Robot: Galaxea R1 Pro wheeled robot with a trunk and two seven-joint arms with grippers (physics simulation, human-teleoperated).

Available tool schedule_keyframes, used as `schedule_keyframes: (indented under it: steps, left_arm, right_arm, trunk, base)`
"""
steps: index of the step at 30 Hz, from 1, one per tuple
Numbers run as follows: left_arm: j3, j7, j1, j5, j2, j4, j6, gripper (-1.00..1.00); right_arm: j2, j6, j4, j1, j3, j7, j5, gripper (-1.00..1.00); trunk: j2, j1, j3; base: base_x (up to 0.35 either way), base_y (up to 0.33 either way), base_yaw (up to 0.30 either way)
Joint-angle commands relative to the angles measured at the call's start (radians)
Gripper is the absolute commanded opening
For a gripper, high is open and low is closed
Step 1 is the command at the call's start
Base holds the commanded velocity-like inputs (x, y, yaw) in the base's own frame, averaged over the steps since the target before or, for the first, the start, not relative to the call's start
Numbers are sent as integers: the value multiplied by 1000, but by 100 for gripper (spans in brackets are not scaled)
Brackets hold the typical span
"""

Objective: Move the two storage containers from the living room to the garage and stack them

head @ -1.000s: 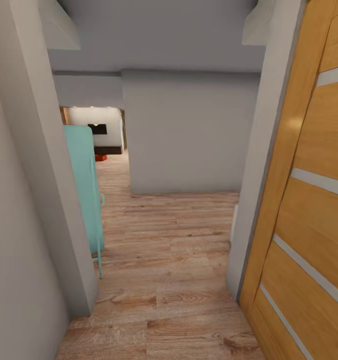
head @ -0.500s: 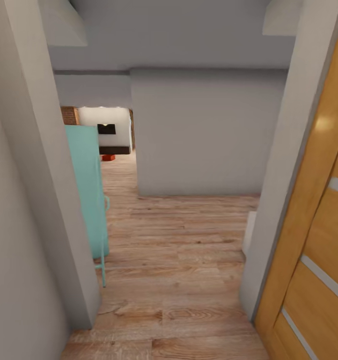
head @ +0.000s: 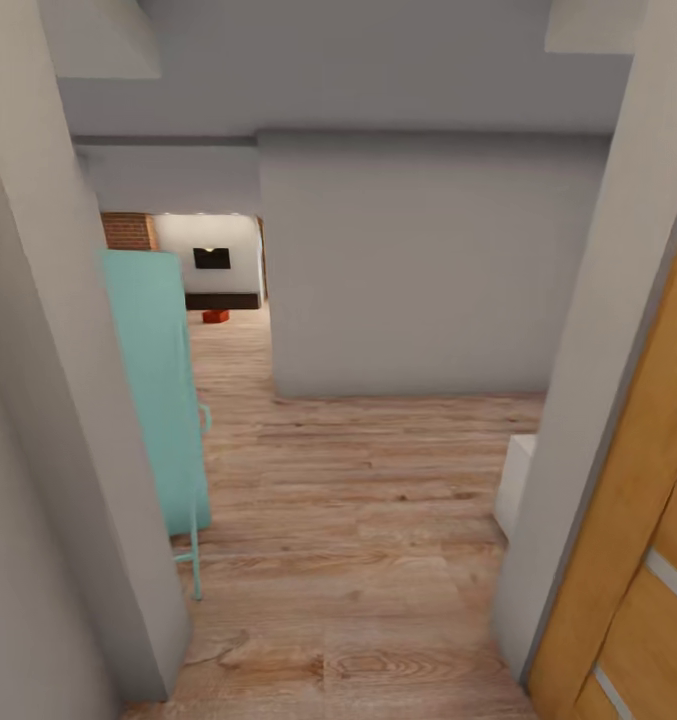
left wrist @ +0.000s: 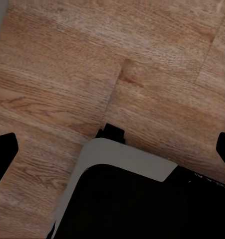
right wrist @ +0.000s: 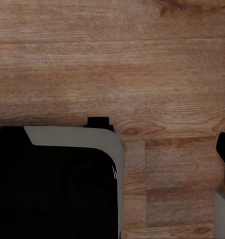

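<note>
Rolling forward through the doorway has slid the wooden door toward 4 o'clock. One storage container sits far off at 11 o'clock in the living room, so I'm closing in; I cannot tell either tool's state.

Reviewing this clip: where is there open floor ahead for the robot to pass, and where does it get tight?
Open plank floor runs between the turquoise panel and the wooden door, up to the grey wall block. A narrower strip leads between that panel and the wall toward a small orange-red container. Tightest: the near doorway, between the left wall edge and the door.

Black robot base, pale grey rounded rim
</note>
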Motion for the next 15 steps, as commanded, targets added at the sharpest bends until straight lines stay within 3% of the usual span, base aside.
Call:
schedule_keyframes:
  steps: [1,15]
  left_arm:
    - [-1,2,-1,5,0,0,-3,100]
    - [-1,2,-1,5,0,0,-3,100]
  right_arm:
    - [0,-6,3,-1,7,0,-6,100]
    - [0,-17,3,-1,7,0,-4,100]
  trunk:
    - [-1,1,-1]
    - [-1,1,-1]
  base:
    - [322,0,0]
    - [322,0,0]
